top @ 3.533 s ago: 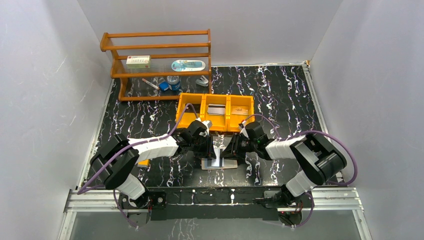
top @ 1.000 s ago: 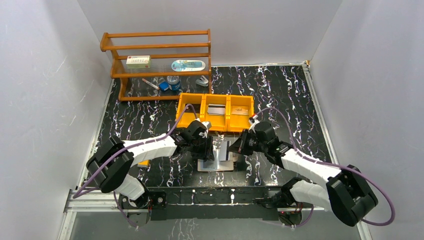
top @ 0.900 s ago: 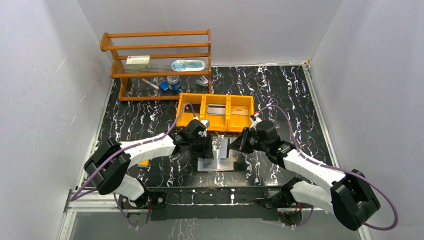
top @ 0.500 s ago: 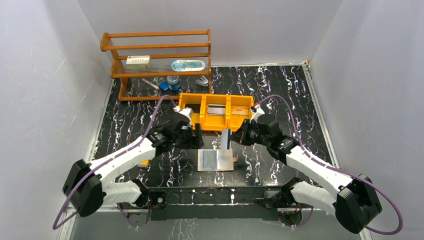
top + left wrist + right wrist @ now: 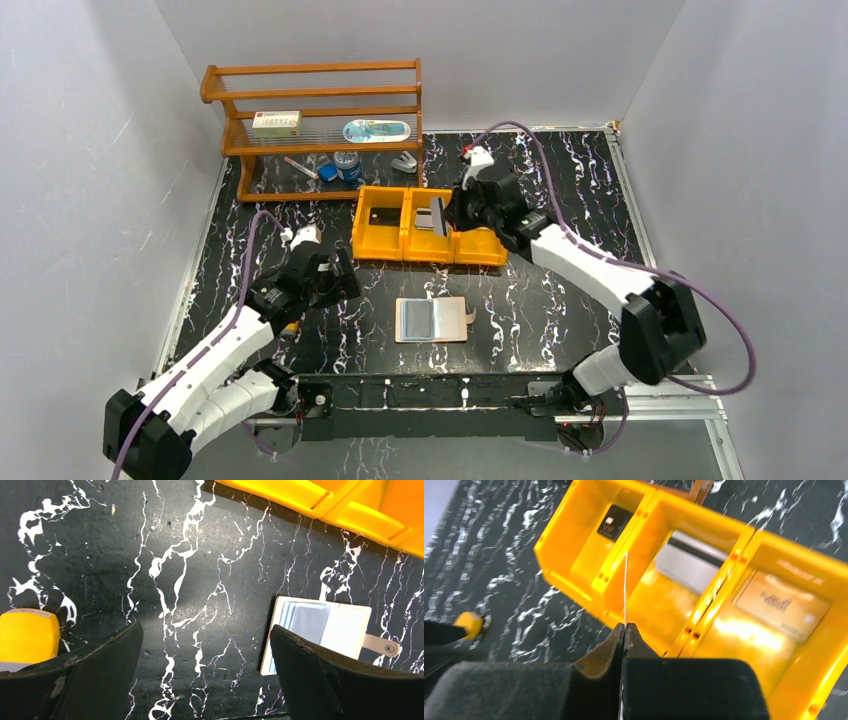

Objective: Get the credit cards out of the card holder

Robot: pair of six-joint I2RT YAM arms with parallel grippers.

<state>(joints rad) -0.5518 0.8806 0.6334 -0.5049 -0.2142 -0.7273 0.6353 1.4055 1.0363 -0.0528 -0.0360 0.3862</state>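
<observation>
**Top view.** The card holder [image 5: 432,320] is seen spread open and flat on the black marbled counter [image 5: 570,180], near the front edge and between the two arms. It is touched by neither arm. An orange tray [image 5: 385,250] with three compartments is set just behind it. One wooden rack [image 5: 315,95] carrying small items is noted at the back left. The left claw [image 5: 340,278] is held low, left of the holder and well apart from it. The right claw [image 5: 441,216] is placed over the tray's middle compartment.

**Left wrist view.** The left claw's fingers [image 5: 75,680] are spread wide, with nothing between them. The holder's bluish sleeves and its closure tab [image 5: 382,647] are seen on the right. Whether any cards remain inside cannot be told. One small yellow block [image 5: 25,635] is seen at the left edge.

**Right wrist view.** The right claw is pressed together on a thin card [image 5: 625,585], seen edge-on and held upright above the divider between the left and middle compartments. Four credit cards are counted:
- one black card [image 5: 616,522] in the left compartment
- one grey-silver card [image 5: 689,565] in the middle compartment
- one brownish card [image 5: 786,602] in the right compartment
- the one being pinched
</observation>
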